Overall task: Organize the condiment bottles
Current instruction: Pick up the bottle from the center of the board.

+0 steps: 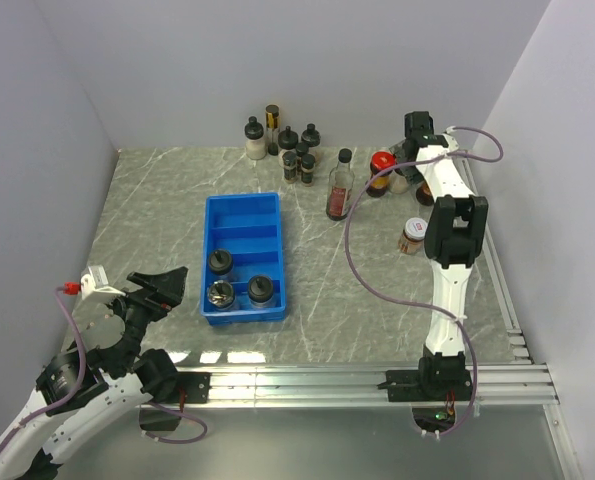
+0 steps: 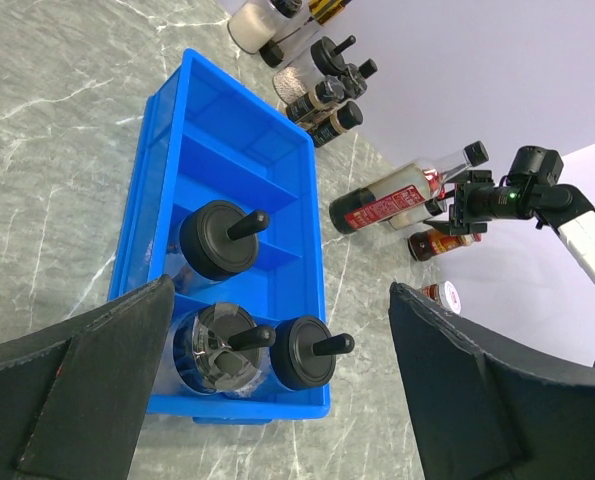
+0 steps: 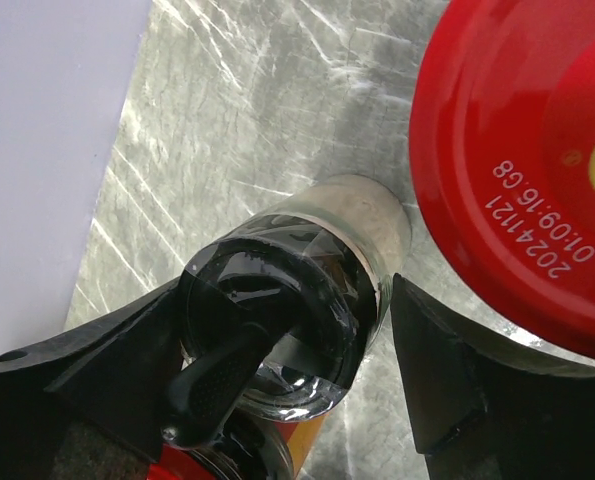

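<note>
our right pincer (image 3: pixel 287 295) straddles a black-capped jar (image 3: pixel 362 215), jaws close on both sides; we cannot tell if it grips. a red-lidded jar (image 3: pixel 517 170) stands just right. our left pincer (image 1: pixel 160 293) gapes empty; ahead, three jars (image 2: pixel 217 240) sit in a blue tray (image 2: pixel 157 130) on the grey bench (image 3: pixel 257 110), white wall (image 3: pixel 47 150) beyond.

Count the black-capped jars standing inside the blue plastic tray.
3. One black-capped glass jar stands alone in the second-nearest compartment of the blue plastic tray; the left jar and right jar share the nearest compartment. None appears hidden.

Claw (image 3: pixel 282 300) flanks a black-capped jar (image 3: pixel 362 215); red lid (image 3: pixel 527 170) just beside it.
</note>
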Robot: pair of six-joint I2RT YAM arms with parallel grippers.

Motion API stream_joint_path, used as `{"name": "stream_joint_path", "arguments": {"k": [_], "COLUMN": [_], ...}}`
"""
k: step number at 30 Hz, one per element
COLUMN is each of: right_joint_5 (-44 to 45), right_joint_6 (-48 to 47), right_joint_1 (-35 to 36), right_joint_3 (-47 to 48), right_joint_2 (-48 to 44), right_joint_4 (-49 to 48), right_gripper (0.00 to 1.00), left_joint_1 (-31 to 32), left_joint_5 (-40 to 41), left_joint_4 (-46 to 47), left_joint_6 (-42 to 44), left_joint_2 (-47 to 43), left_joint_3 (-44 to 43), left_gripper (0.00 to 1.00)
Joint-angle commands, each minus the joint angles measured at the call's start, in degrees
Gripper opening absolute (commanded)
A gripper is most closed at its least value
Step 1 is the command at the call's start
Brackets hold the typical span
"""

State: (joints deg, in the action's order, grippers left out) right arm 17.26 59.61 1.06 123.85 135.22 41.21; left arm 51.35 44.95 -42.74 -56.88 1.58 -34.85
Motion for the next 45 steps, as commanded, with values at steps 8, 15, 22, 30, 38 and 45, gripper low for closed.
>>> {"name": "stream_joint_path", "arguments": {"k": [8, 15, 22, 30, 38, 45], "right_joint_5": [-0.9, -0.3, -0.1, -1.0, -2.8, -10.4], "right_joint_6": [-0.6, -0.6, -0.2, -0.6, -2.5, -9.0], "right_joint_1": [-0.3, -0.1, 0.0, 0.3, 0.6, 1.4], "right_joint_3": [-8.5, -11.4, -16.3, -23.8, -33.0, -34.1], "right_joint_2": [-6.9, -10.5, -14.5, -17.7, -24.3, -26.1], "right_joint_4": [-3.2, -4.0, -5.0, -7.5, -12.2, -15.3], "right_gripper": [0.71, 0.70, 0.71, 0.71, 0.62, 0.48], "left_joint_1": [0.2, 0.2, 0.2, 0.2, 0.2, 0.2], "left_joint_5": [0.9, 0.8, 0.7, 0.2, 0.2, 0.1], "left_joint_4": [1.3, 1.3, 1.4, 1.6, 1.5, 1.3], "left_joint_6": [-0.6, -0.7, -0.7, -0.6, -0.6, -0.7], "left_joint_2": [-0.9, -1.0, -1.4, -1.3, -1.4, -1.4], "left_joint_3": [0.6, 0.6, 0.7, 0.7, 0.7, 0.6], "left_gripper": [0.94, 0.94, 0.94, 0.94, 0.94, 0.93]}}
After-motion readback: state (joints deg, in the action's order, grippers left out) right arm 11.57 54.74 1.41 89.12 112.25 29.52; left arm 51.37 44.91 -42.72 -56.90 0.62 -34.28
